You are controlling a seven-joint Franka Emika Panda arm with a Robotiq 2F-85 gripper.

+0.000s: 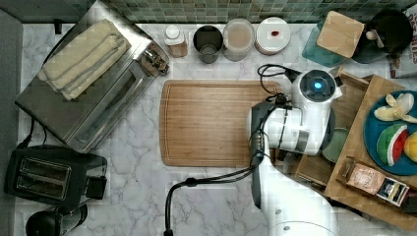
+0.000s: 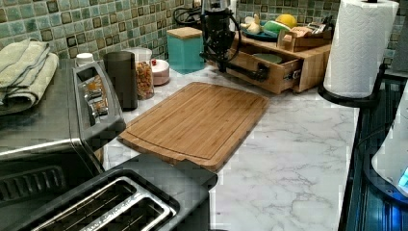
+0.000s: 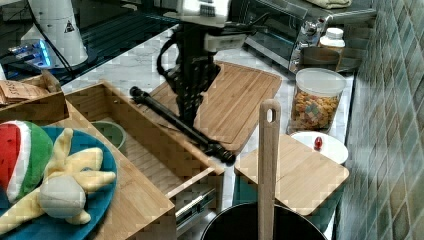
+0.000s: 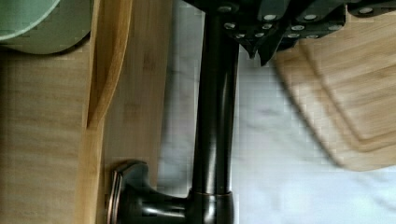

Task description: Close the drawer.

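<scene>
Drawer [image 3: 150, 150]: light bamboo, dark bronze handle [image 3: 180, 122]. Bowl [image 3: 111, 134] inside: pale green. Cutting board [image 1: 211, 123]: reddish-brown wood. Counter [image 2: 288, 159]: white marble, grey veins. Wall tiles [image 2: 96, 24]: mottled green. Box [image 2: 185, 50]: teal, wooden lid. Plate [image 3: 102, 200]: blue. Toaster [image 1: 46, 178]: black. Towel [image 1: 83, 56]: beige.

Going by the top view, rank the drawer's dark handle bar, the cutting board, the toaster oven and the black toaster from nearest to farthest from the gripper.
From the gripper:
1. Handle bar, right at the gripper.
2. Cutting board, just to the top view's left.
3. Toaster oven, farther left.
4. Black toaster, the top view's lower left corner.
</scene>
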